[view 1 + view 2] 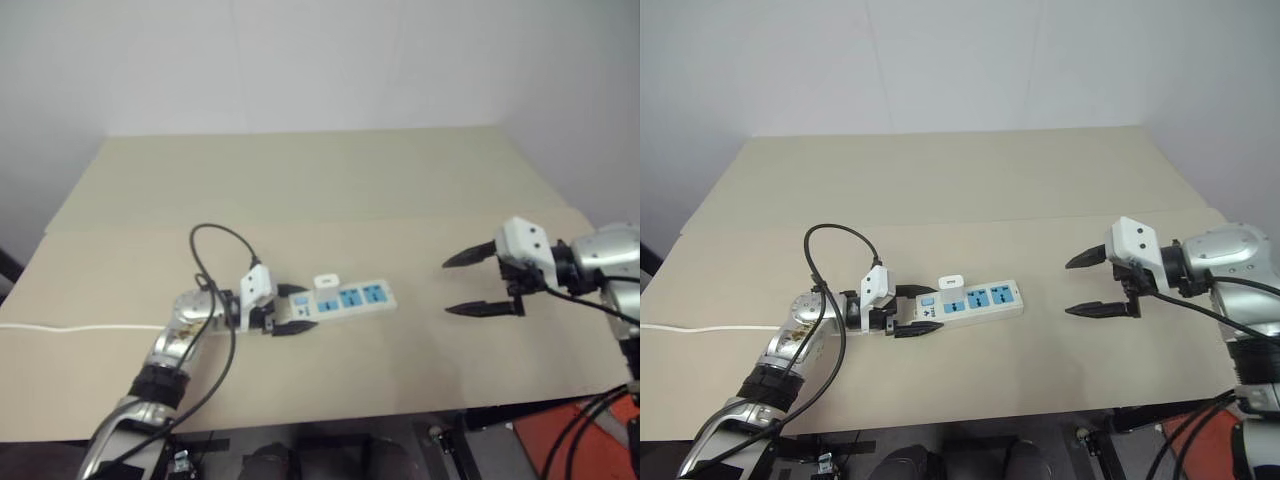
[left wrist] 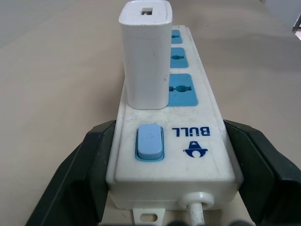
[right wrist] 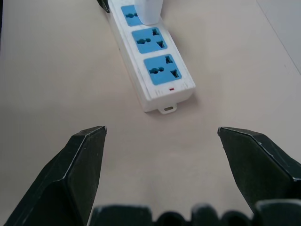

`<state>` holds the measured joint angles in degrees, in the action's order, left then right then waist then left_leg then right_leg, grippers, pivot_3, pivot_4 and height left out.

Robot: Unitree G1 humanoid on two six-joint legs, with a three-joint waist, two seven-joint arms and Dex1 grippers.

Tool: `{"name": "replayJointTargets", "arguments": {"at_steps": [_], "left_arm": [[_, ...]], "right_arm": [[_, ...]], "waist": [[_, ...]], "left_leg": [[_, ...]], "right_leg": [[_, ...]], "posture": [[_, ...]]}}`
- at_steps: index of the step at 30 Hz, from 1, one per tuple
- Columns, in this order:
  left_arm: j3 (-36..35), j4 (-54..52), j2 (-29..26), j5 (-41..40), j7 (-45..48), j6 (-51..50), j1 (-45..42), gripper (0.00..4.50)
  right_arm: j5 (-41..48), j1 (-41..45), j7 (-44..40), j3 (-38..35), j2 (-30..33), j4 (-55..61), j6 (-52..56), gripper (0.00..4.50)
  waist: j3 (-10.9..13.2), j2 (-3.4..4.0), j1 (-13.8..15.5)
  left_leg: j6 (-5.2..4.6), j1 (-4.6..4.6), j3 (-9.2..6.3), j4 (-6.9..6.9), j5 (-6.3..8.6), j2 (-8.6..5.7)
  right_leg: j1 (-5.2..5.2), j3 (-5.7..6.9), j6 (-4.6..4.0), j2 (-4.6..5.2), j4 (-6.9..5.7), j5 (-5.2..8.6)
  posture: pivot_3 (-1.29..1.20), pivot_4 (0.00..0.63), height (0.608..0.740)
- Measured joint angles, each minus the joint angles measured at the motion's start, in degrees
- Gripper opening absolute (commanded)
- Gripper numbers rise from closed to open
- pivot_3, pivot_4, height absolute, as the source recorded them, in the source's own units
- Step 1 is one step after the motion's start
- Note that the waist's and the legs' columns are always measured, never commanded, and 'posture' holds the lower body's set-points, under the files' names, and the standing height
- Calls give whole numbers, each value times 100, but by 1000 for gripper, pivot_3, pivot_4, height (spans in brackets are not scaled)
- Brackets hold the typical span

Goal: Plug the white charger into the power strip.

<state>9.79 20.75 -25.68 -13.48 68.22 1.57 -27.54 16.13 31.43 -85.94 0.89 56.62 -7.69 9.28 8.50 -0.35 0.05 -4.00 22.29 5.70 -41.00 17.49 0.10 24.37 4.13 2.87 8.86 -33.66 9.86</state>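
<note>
two sheets of pale beige board make up the tabletop (image 1: 330, 170), one overlapping the other along a faint seam that runs across the middle; the surface is matte and plain; behind it stands a bare white wall (image 1: 300, 60) that meets another wall at a corner on the robot's right; below the near edge the floor is dark, with an orange patch (image 1: 560, 440) at the robot's right.

the power strip (image 1: 975, 300) lies flat near the middle of the tabletop, its long side running left to right; its three blue sockets face up, and a blue switch (image 2: 149, 141) sits at the end nearest the left hand; the white charger (image 2: 145, 54) stands upright in the socket next to that switch, seated on the strip; a thin white cord (image 1: 75, 327) leaves the switch end and runs off across the tabletop to the robot's left.

the left hand (image 1: 290, 318) is closed on the switch end of the power strip, one black finger pressed to each long side; a black cable (image 1: 215, 260) loops above its wrist.

the right hand (image 1: 1102, 284) hangs above the tabletop well apart from the far end of the strip, its two fingers spread wide and holding nothing, pointing toward the strip.
</note>
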Motion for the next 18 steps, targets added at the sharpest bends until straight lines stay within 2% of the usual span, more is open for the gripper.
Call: {"name": "replayJointTargets", "arguments": {"at_steps": [4,11,12,14,18], "left_arm": [[7,90,22,-21,119,9,-85,3256],[4,465,9,-29,407,210,-274,3256],[5,514,-19,-24,498,207,-329,3989],[39,636,-111,20,643,191,-334,4472],[-1,681,-49,-22,788,315,-320,4472]], "right_arm": [[107,-333,156,-67,15,487,135,4455],[96,-528,464,-71,-42,536,168,4455],[96,-533,501,-71,-63,544,168,4500],[96,-536,517,-71,-67,570,168,4500],[98,-573,609,-71,-71,588,168,4500]], "waist": [[1,-2,31],[3,-5,35],[3,-4,31],[4,-4,19],[8,-8,37]], "left_leg": [[-1,3,-1,1,1,-1],[-2,4,0,-1,0,-1],[-2,4,0,-2,0,-2],[-2,5,1,1,0,-2],[-3,10,-1,-2,0,-1]], "right_leg": [[1,1,0,0,4,0],[1,5,0,-3,4,0],[0,5,0,-3,4,0],[2,5,0,-4,4,0],[2,5,1,-6,7,0]], "posture": [[0,150,740],[0,150,740],[0,150,740],[0,150,740],[0,150,740]]}}
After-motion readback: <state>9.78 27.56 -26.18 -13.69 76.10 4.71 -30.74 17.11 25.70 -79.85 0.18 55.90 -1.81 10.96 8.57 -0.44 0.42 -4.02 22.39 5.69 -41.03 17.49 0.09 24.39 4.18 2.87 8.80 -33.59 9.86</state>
